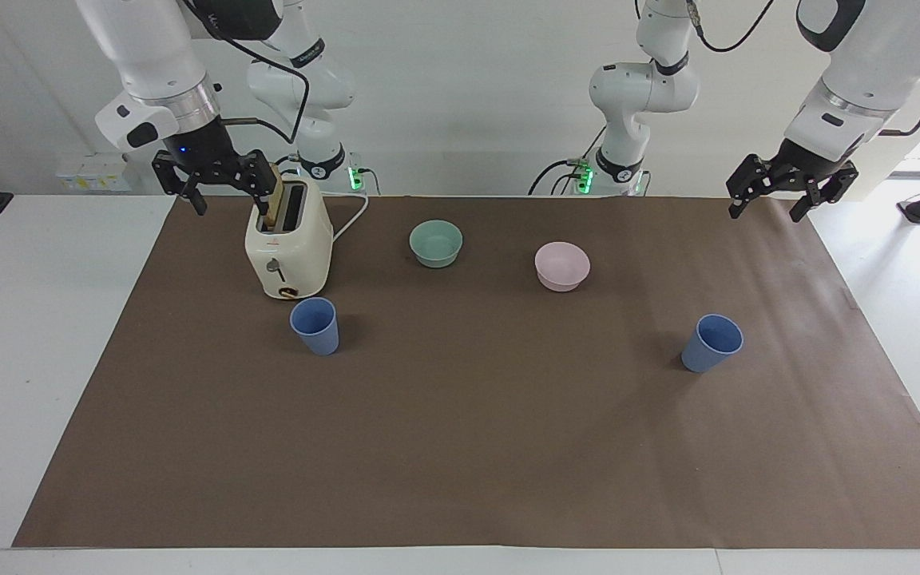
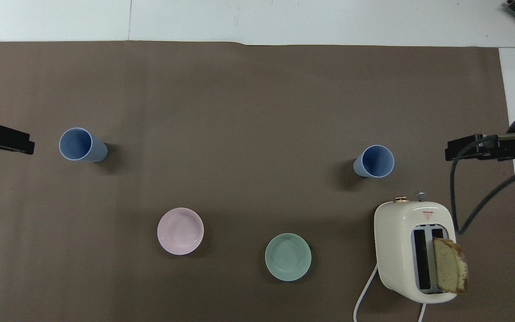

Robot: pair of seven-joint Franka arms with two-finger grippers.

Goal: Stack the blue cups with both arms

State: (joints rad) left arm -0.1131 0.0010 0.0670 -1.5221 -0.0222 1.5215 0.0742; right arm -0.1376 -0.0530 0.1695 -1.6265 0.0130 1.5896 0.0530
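Two blue cups stand upright and apart on the brown mat. One cup [image 1: 315, 325] stands just beside the toaster, farther from the robots than it, toward the right arm's end; it also shows in the overhead view [image 2: 374, 161]. The other cup [image 1: 711, 343] stands toward the left arm's end and shows in the overhead view [image 2: 82, 145]. My right gripper [image 1: 230, 201] hangs open and empty in the air by the toaster's top. My left gripper [image 1: 765, 209] hangs open and empty over the mat's corner at its own end. Neither touches a cup.
A cream toaster [image 1: 287, 249] with a slice of bread [image 1: 274, 196] in one slot stands at the right arm's end. A mint-green bowl [image 1: 436, 243] and a pale pink bowl [image 1: 562, 266] sit nearer to the robots than the cups, between them.
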